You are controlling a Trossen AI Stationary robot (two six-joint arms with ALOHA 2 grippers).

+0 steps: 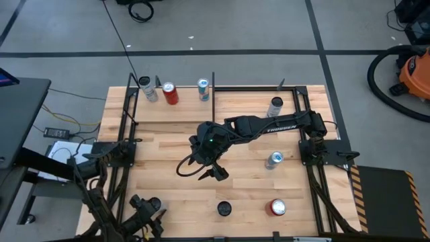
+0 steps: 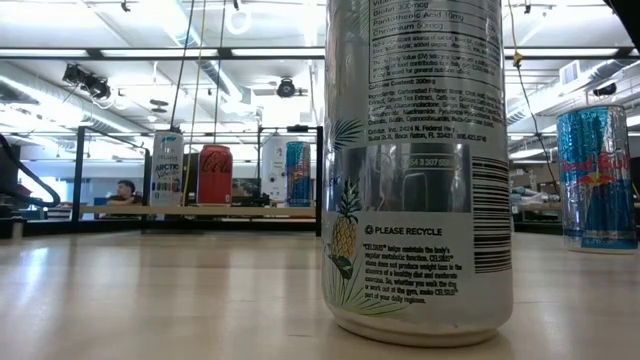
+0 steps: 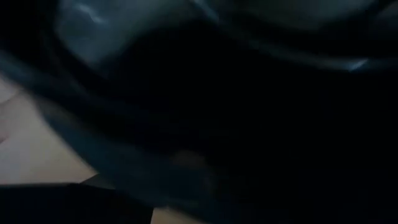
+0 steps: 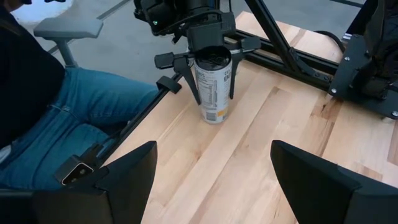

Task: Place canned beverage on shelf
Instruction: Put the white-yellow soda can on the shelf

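Note:
A white can [image 4: 213,87] with a dark top stands upright on the tabletop near the near left corner. My left gripper [image 4: 214,93] [image 1: 153,207] is shut on it; its own wrist view is dark. My right gripper [image 4: 211,180] [image 1: 211,171] hangs open above the table's middle with nothing between its fingers. The shelf [image 1: 242,101] [image 2: 250,211], a pale board in a black frame, stands at the far edge. Several cans stand on its left part, among them a red one [image 1: 170,93] [image 2: 215,175]. My left gripper has the white can's upper side wall [image 4: 202,78] between its two fingers, one finger [image 4: 193,81] on each side. The fingers come slanting down from above, over the can's top. The can stands upright, its bottom [image 4: 214,118] on the tabletop.
A second white can [image 1: 224,208] [image 2: 420,170] stands near the near edge's middle, with a red-topped can [image 1: 277,207] to its right. A blue-silver can [image 1: 274,159] [image 2: 597,175] stands right of centre, and another can [image 1: 275,105] stands at the far right. A person in jeans [image 4: 62,118] sits near the left gripper.

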